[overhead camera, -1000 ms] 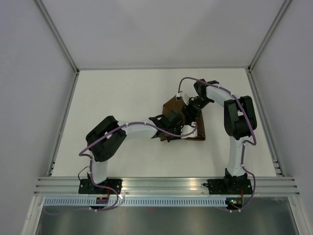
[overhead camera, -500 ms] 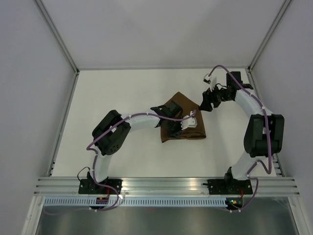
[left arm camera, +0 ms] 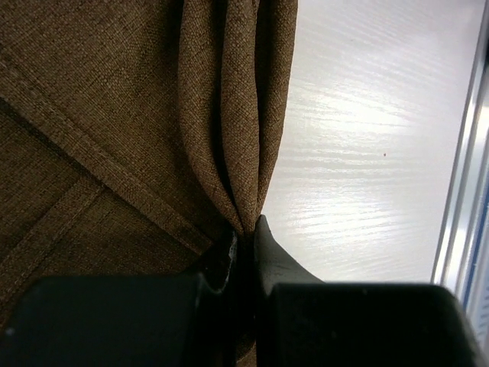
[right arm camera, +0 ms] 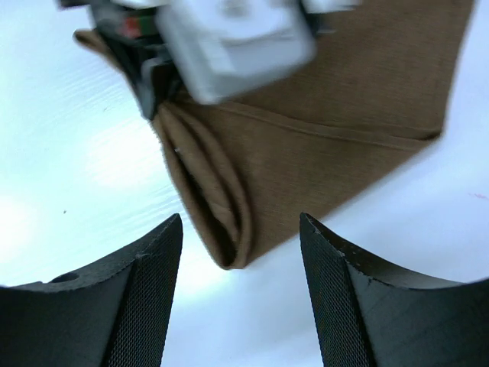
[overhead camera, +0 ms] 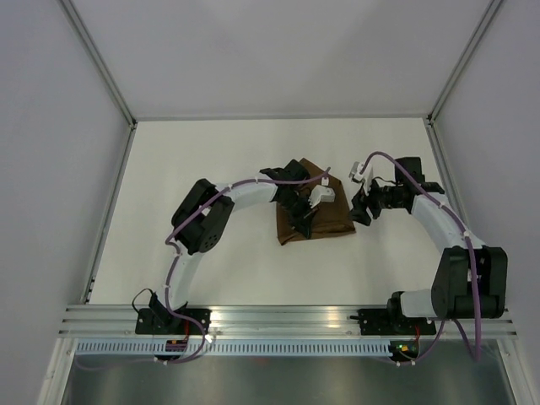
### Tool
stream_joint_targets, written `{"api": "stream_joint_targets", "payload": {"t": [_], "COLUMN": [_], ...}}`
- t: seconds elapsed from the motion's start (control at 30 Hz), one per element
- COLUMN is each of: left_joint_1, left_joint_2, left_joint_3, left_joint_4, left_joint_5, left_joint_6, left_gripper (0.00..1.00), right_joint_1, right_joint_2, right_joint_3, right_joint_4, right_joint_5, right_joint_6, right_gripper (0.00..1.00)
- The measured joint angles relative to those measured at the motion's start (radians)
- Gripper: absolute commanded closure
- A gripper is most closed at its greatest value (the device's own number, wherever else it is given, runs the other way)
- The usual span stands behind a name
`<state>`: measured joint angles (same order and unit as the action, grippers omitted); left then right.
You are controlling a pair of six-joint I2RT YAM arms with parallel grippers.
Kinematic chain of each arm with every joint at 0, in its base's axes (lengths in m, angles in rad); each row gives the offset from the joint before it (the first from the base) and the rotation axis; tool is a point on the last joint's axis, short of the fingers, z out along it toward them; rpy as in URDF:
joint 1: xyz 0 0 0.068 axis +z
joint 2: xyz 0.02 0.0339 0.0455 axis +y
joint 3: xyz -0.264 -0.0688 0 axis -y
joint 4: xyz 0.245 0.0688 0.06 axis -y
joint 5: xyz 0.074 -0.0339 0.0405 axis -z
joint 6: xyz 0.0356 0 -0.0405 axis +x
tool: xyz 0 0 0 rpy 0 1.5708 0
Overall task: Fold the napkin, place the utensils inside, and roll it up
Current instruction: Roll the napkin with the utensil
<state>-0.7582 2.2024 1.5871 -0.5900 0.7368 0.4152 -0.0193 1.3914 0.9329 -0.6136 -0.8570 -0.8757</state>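
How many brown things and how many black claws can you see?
Dark brown square fabric napkin: 1
Black two-finger claws: 2, the left claw pinching the napkin, the right claw open
Total: 3

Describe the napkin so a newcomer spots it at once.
Look at the middle of the white table. The dark brown fabric napkin lies there folded, one bunched edge pinched by the left gripper; it is the only brown thing.
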Motion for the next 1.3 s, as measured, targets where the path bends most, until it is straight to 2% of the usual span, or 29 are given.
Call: {"api": "stream_joint_targets", "payload": {"t": [0.23,0.4,0.63,1.07,1.3], "left_joint_1": [0.024,0.046,0.064,0.074,0.082], "left_joint_2": [0.076,0.126,0.178,0.198,0.208], "left_joint_3": [0.083,0.118,0.145,0.145,0.146], "left_joint_4": [-0.092,-0.147,-0.234,-0.291,-0.298], "left_joint_5": [0.109,0.203,0.304,0.343,0.362], "left_joint_6": [-0.033,-0.057,-0.079,-0.085,-0.085], "left_gripper": [0.98,0.98,0.98,0.98,0.98], "right_joint_1": [0.221,0.308,0.384,0.486,0.537], "right_joint_2": [-0.138,-0.193,-0.165,0.002,0.025], "right_joint_3": [-0.238,-0.327,-0.328,-0.259,-0.251], "right_joint_4": [0.140,0.256,0.344,0.286,0.277], "right_joint_5": [0.127,0.219,0.289,0.333,0.344], "right_joint_6": [-0.057,-0.067,-0.100,-0.152,-0.150], "right_gripper": [0.32,0.32,0.33,0.34,0.36]}}
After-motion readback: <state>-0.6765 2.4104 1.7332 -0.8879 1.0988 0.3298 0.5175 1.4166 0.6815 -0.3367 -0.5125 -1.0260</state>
